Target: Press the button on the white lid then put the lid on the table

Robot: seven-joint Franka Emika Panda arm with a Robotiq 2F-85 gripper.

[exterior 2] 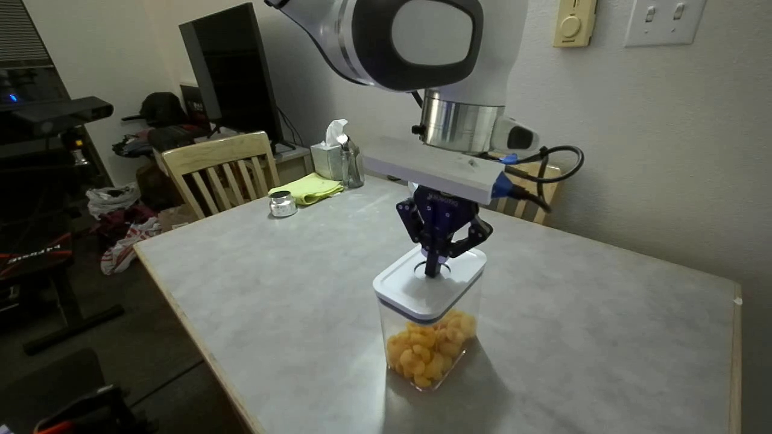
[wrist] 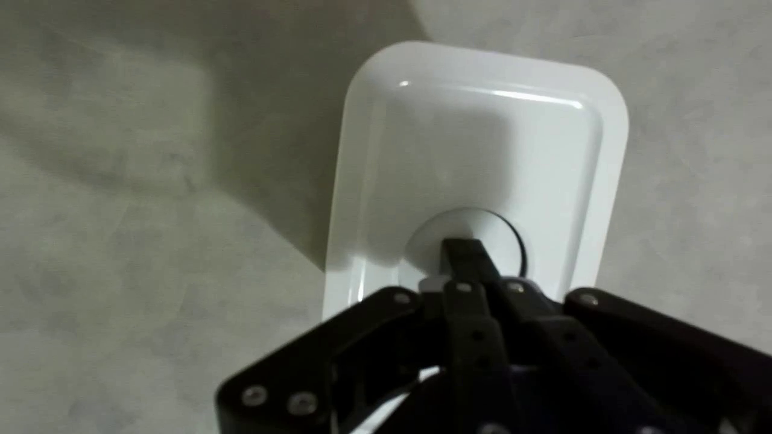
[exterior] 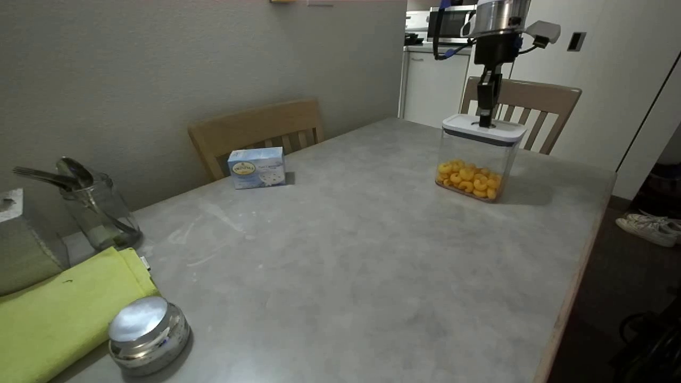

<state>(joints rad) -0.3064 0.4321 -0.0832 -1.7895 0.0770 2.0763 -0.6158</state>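
Note:
The white lid (exterior: 457,122) sits on the clear container with orange pieces; it also shows in an exterior view (exterior 2: 401,288) and in the wrist view (wrist: 549,150). The button (wrist: 503,238) is the round centre of the lid, partly hidden by my fingers in the wrist view. My gripper (wrist: 464,247) is shut with nothing between its fingers. It points straight down, its fingertips at the button in both exterior views (exterior: 484,123) (exterior 2: 432,271) and seemingly touching it. How far the button is pressed in is hard to tell. The table (exterior: 340,250) lies under the container.
The clear container (exterior: 473,154) stands near one end of the table. A blue tea box (exterior: 257,168) stands by the wall side. At the far end are a round metal jar (exterior: 149,335), a yellow cloth (exterior: 74,308), a glass jar with cutlery (exterior: 101,213) and a tissue box (exterior: 26,250).

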